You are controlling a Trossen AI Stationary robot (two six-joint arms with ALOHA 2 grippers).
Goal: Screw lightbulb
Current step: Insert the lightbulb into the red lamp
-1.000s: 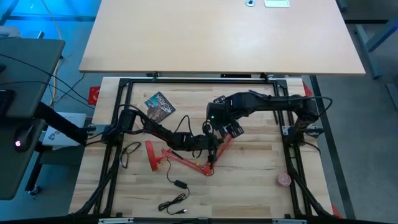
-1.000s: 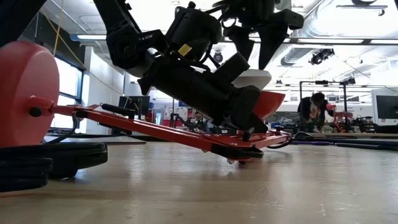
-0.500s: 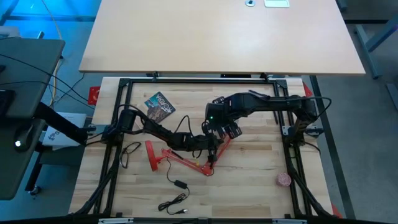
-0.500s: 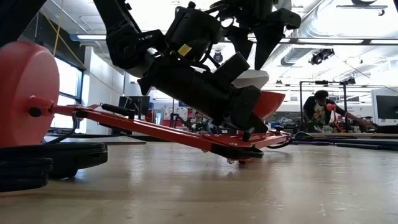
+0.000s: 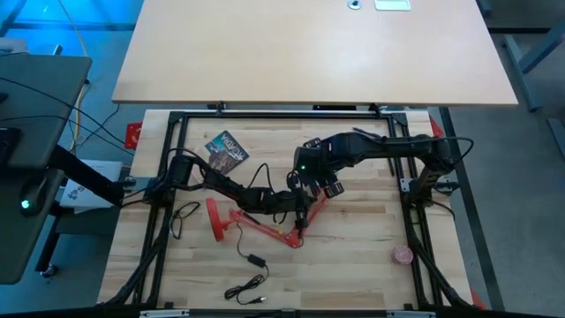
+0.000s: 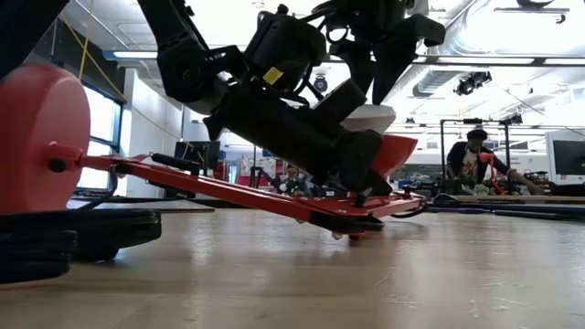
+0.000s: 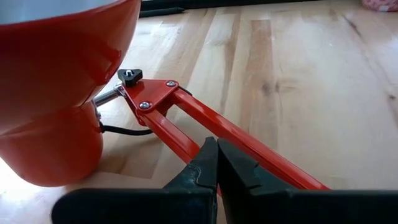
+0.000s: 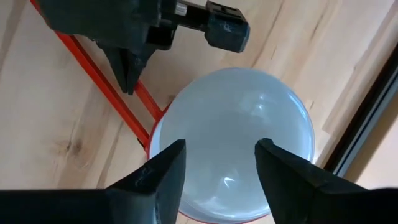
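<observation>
The lightbulb (image 8: 233, 134) sits dome-up in the mouth of the red lamp shade (image 7: 59, 81), near the middle of the wooden table (image 5: 362, 238). In the right wrist view its pale, glossy dome fills the space between the right gripper's (image 8: 217, 171) two dark fingers (image 8: 155, 177), which stand apart on either side of it; whether the pads actually touch the glass cannot be told. In the low view the white bulb (image 6: 370, 117) shows just above the shade's red rim, with the right gripper directly over it.

The shade belongs to a red desk lamp lying on the table, its red arm (image 7: 249, 146) running slantwise from a hinge bracket with a black knob (image 7: 130, 76). The left gripper (image 7: 216, 168) is shut at this arm, its fingers drawn together by the red bar just beside the bracket. In the low view the arm slopes down close to the table at the shade end, with the lamp's round red base (image 6: 41, 137) at the near left.

A black power cable (image 5: 252, 265) trails from the lamp toward the table's front edge. A printed card (image 5: 227, 150) lies near the back left, and a small pink object (image 5: 403, 255) near the front right. A person (image 6: 475, 155) is seen in the room beyond
</observation>
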